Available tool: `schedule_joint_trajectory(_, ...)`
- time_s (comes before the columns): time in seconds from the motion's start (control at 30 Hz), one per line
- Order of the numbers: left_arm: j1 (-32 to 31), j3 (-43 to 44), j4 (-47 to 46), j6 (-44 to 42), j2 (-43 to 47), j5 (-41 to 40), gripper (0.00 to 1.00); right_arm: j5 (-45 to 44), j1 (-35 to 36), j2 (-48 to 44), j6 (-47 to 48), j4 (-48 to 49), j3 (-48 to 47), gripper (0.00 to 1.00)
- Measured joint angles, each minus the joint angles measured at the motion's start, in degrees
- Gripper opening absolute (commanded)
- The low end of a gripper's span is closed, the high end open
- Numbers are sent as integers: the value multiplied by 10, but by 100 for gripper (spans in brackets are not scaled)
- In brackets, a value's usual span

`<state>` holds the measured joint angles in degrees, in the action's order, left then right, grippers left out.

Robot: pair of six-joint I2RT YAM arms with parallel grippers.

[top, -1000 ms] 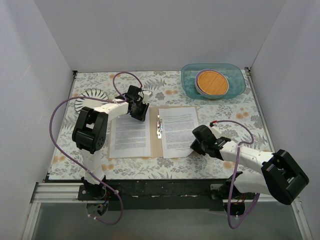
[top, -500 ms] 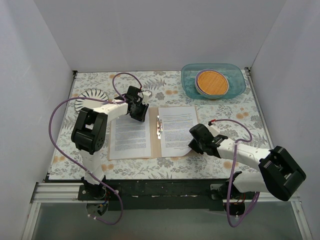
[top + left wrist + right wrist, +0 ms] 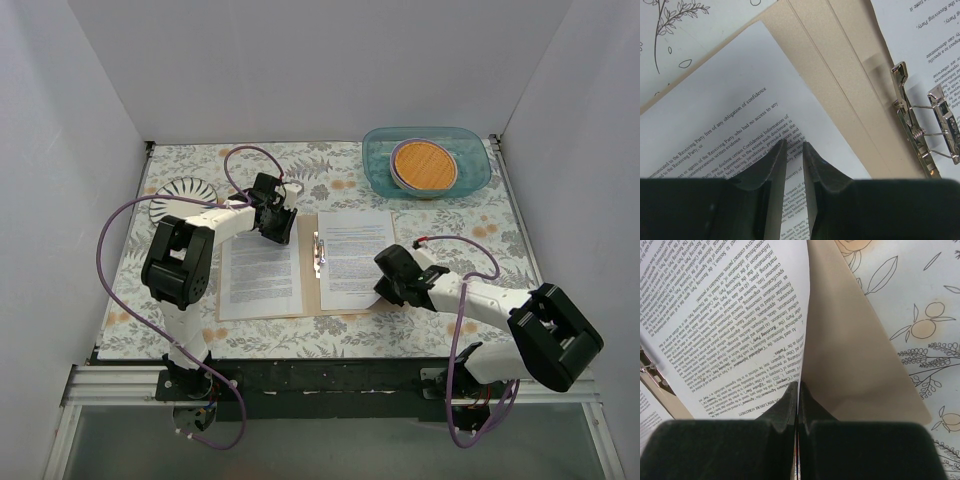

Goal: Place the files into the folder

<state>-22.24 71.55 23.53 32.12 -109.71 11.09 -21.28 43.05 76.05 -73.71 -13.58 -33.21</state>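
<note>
I'm working in a lab test cell: plain white walls [image 3: 300, 60] box in my floral-clothed table [image 3: 480, 220].

From above and behind, one camera takes in the whole surface [image 3: 330, 170]; both wrist cameras look closely down on its folder [image 3: 310, 290].

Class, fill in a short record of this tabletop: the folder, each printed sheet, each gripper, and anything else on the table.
Folder: flat tan cardboard folder, lying open, metal spine clip at its middle
Left sheet: white printed paper, flat on the left cover
Right sheet: white printed paper, near edge lifted off the right cover
Left gripper: slightly open, over the left sheet
Right gripper: shut on the right sheet's edge
Elsewhere: clear teal plastic tray holding a round orange plate
</note>
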Motion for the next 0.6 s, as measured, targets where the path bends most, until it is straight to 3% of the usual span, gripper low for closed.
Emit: schedule_joint_trajectory(0.6, 0, -4, 2, -2, 3, -1, 18, -1, 3, -17, 4, -11, 0, 1)
